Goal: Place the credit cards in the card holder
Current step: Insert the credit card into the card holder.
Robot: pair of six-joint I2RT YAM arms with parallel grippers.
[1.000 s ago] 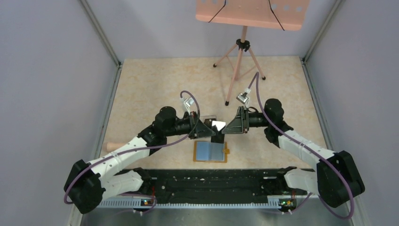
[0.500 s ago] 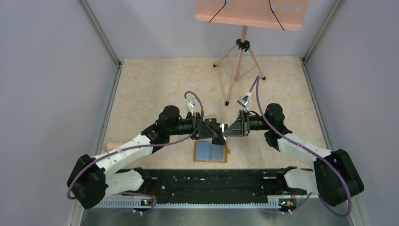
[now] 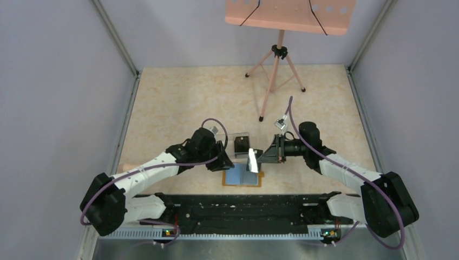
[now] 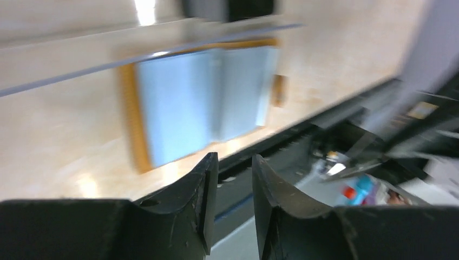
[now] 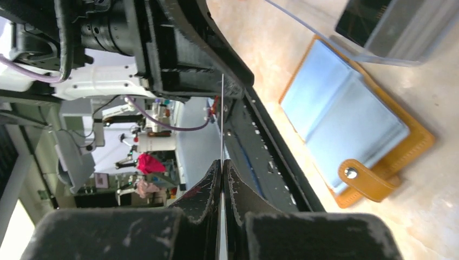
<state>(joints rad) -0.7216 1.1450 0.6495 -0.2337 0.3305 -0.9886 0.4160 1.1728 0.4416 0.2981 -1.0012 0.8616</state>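
Pinching a credit card (image 3: pixel 252 161), right hand (image 5: pixel 222 165) hovers.

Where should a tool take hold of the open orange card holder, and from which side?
Best take the thin orange border at the left edge of the card holder, coming from the left with the open left tool. It lies flat, pockets up, so only its rim can be pinched; the right tool is shut on a card.
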